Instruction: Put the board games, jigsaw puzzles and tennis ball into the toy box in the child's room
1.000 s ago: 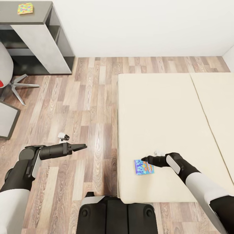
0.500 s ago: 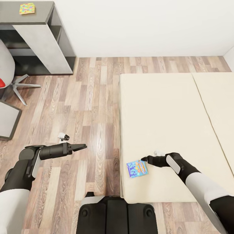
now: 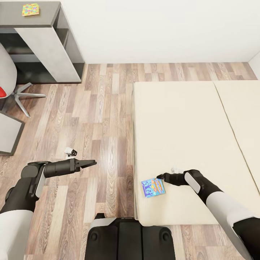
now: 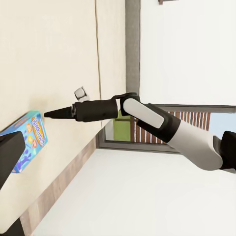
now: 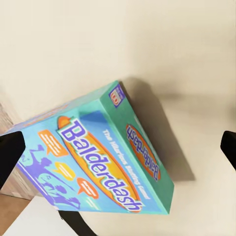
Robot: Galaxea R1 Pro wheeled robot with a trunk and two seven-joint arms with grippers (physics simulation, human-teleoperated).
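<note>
A blue-and-teal Balderdash board game (image 3: 153, 187) lies flat on the cream bed (image 3: 187, 126), close to the bed's left edge. My right gripper (image 3: 159, 176) hovers at the box's far right corner, and I cannot tell whether it touches. In the right wrist view the box (image 5: 98, 172) lies between its fingers (image 5: 10, 152), which stand wide apart. The left wrist view shows the box (image 4: 27, 137) and my right gripper (image 4: 49, 114) at its corner. My left gripper (image 3: 90, 163) hangs over the wooden floor, left of the bed, holding nothing. A small colourful box (image 3: 28, 9) lies on the grey table (image 3: 36, 21) at the far left.
A grey swivel chair (image 3: 9, 85) stands by the table at the left. Another grey furniture edge (image 3: 9, 135) juts in at mid-left. Wooden floor (image 3: 101, 108) runs between the table and the bed. A white wall closes the far side.
The board game has slid towards the bed's left edge and turned slightly, mostly within the first half second. The whole view shifted a little; both arms keep their pose.
</note>
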